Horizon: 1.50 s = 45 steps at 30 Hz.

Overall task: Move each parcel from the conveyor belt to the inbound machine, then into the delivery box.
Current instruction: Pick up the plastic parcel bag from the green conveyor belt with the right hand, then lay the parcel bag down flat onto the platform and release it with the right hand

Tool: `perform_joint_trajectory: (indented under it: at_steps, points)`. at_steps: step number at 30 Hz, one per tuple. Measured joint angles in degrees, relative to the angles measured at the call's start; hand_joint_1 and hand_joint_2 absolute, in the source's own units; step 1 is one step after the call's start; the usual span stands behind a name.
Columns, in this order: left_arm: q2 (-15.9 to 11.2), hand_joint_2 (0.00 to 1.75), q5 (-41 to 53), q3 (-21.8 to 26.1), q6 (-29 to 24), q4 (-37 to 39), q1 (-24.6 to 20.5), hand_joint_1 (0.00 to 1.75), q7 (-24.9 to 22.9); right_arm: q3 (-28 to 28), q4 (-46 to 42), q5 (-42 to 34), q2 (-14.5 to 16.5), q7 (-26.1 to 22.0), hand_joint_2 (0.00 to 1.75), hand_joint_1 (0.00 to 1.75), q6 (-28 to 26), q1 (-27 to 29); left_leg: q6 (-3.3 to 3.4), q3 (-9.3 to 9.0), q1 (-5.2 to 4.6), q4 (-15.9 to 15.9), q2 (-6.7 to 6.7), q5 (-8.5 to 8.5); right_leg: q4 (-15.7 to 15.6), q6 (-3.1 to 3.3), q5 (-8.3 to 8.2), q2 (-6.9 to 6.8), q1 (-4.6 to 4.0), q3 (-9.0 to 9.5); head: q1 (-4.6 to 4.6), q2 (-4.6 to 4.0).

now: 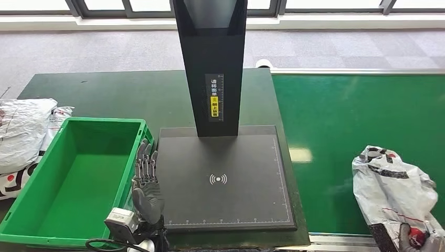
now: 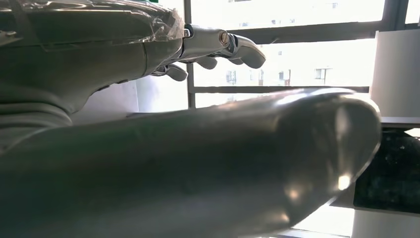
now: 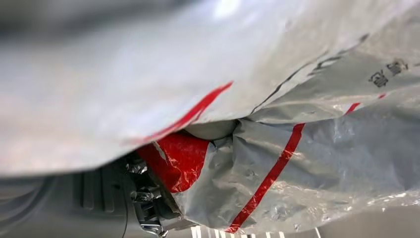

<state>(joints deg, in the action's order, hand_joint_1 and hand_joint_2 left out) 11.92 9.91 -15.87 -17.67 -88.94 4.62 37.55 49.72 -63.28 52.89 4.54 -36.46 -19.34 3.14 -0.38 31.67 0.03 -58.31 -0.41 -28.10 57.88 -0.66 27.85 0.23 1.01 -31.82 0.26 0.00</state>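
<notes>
Right hand [image 1: 417, 239] has its fingers clamped on the near end of the parcel [image 1: 391, 186], which is lying on the belt [image 1: 336, 115]. Left hand [image 1: 147, 184] sits flat, fingers apart, between the box [image 1: 78, 178] and the scanner pad [image 1: 225, 178]. I'd lift it fully clear before swinging left to the pad, since that bag is floppy.

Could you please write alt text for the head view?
A crumpled white plastic parcel lies on the green conveyor belt, the right hand at its near end. The left hand rests between the empty green plastic crate and the black scanner platform.
</notes>
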Motion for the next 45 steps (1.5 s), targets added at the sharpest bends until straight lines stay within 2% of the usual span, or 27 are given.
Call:
perform_joint_trajectory:
  at_steps: [4, 8, 13, 17, 19, 22, 25, 28, 37, 45]
  points:
    - [0.16, 0.0, 0.78, -0.33, 0.65, -0.23, 0.39, 0.0, 0.0, -4.16, -17.92, -7.03, 6.86, -3.48, 1.75, 1.75, 1.53, 7.19, -0.01, 0.09, 0.02, 0.02, -0.19, 0.0, 0.01, 0.07, 0.07, -0.16, -0.02, -0.02, 0.0, 0.0]
    - [0.46, 0.0, 1.95, -0.33, 1.58, -0.39, 0.6, 0.0, 0.0, -14.91, -33.9, -9.22, 11.15, -3.33, 1.75, 1.75, -2.19, 15.8, -0.07, 0.41, 0.04, 0.06, -0.15, -0.05, 0.01, 0.13, 0.15, -0.13, -0.03, -0.04, -0.01, 0.0]
    - [0.76, 0.0, 3.25, -0.33, 2.66, -1.26, 1.18, 0.0, 0.0, -26.2, -44.99, -8.85, 13.78, -3.12, 1.75, 1.75, -5.38, 21.42, -0.09, 0.19, 0.04, 0.06, -0.05, -0.07, 0.01, 0.13, 0.16, -0.07, -0.02, -0.06, 0.01, 0.0]
    - [0.97, 0.0, 4.11, -0.33, 3.44, -1.54, 1.36, 0.0, 0.0, -31.6, -47.62, -8.91, 14.51, -2.68, 1.75, 1.75, -5.43, 22.21, -0.06, 0.13, 0.03, 0.05, -0.04, -0.03, 0.01, 0.13, 0.11, -0.06, -0.02, 0.0, 0.01, 0.0]
    - [1.04, 0.0, 4.49, -0.33, 3.79, -1.62, 1.39, 0.0, 0.0, -34.08, -47.32, -8.73, 14.49, -1.7, 1.75, 1.75, -5.46, 21.73, -0.07, 0.28, 0.03, 0.06, -0.03, -0.04, 0.01, 0.13, 0.11, -0.06, -0.02, 0.04, 0.01, 0.0]
    - [1.13, 0.0, 5.07, -0.33, 4.46, -1.68, 1.42, 0.0, 0.0, -38.21, -44.55, -7.31, 14.07, 2.46, 1.75, 1.75, -5.23, 19.64, -0.08, 0.45, 0.04, 0.06, 0.01, -0.05, 0.01, 0.13, 0.12, -0.04, -0.03, 0.07, 0.01, 0.0]
    - [1.16, 0.0, 5.29, -0.33, 5.04, -1.76, 1.43, 0.0, 0.0, -42.37, -38.4, -6.03, 13.04, 6.48, 1.75, 1.75, -3.76, 16.07, -0.11, 0.39, 0.07, 0.06, 0.04, -0.03, 0.01, 0.15, 0.1, 0.01, -0.06, 0.06, 0.01, 0.0]
    - [1.19, 0.0, 5.29, -0.33, 5.49, -1.69, 1.41, 0.0, 0.0, -46.82, -30.52, -4.65, 12.09, 8.52, 1.75, 1.75, -3.3, 12.31, -0.17, 0.05, 0.1, 0.06, 0.01, 0.11, 0.01, 0.18, 0.01, 0.01, -0.08, 0.02, 0.01, 0.0]
    - [1.33, 0.0, 5.2, -0.33, 6.1, -1.16, 1.24, 0.0, 0.0, -57.56, -13.12, -8.74, 10.52, 9.51, 1.75, 1.75, -2.05, 5.13, -0.21, 0.04, 0.13, 0.07, -0.02, 0.16, 0.02, 0.2, -0.03, 0.01, -0.13, -0.06, 0.01, 0.0]
    - [1.33, 0.0, 5.08, -0.33, 6.0, -0.77, 1.1, 0.0, 0.0, -60.9, -7.05, -13.31, 9.81, 8.39, 1.75, 1.75, 0.49, 2.57, -0.21, 0.05, 0.12, 0.06, -0.01, 0.16, 0.02, 0.2, -0.04, 0.01, -0.12, -0.07, 0.01, 0.0]
